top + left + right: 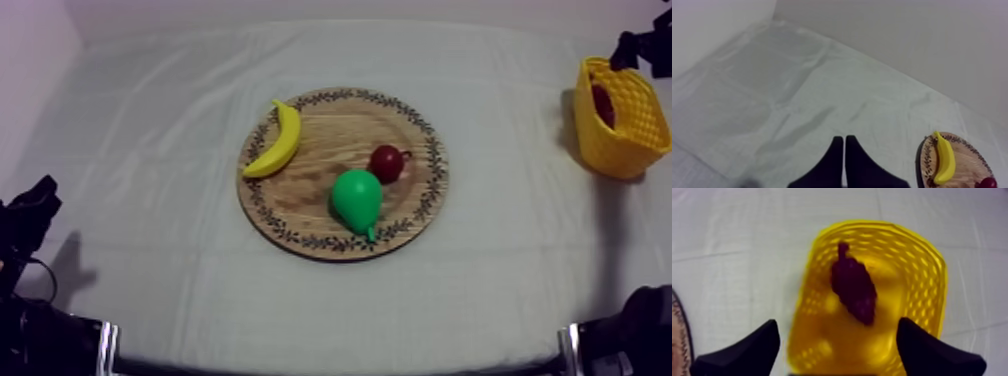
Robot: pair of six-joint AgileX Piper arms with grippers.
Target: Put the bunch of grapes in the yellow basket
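Two grippers to report, starting at the left. My left gripper (844, 142) sits low at its own side over bare cloth (150, 150), its fingers pressed together into a narrow wedge with nothing between them.

In the middle of the table the wooden board (300, 215) carries a banana (277, 140) along its left rim, a pear (357, 200) near its front and a small red fruit (387, 162) just behind the pear.

At the far right the bunch of grapes (853, 290) lies inside the yellow basket (932, 263), on its floor and apart from the walls, so I judge the placing done. My right gripper (838, 325) hangs above the basket with its fingers spread wide and nothing between them.

I take the bunch for a light toy, lumpy and probably firm. The bumps should give the pads some purchase, though the surface may be slick. If I had to lift it again, I would close across its widest part, with the fingers square to its length. The stem looks too thin to trust.

The bunch's long axis runs roughly along the basket's length, a little slanted. The stem end points to the basket wall farthest from my open fingers, and the tapered tip points back toward them.
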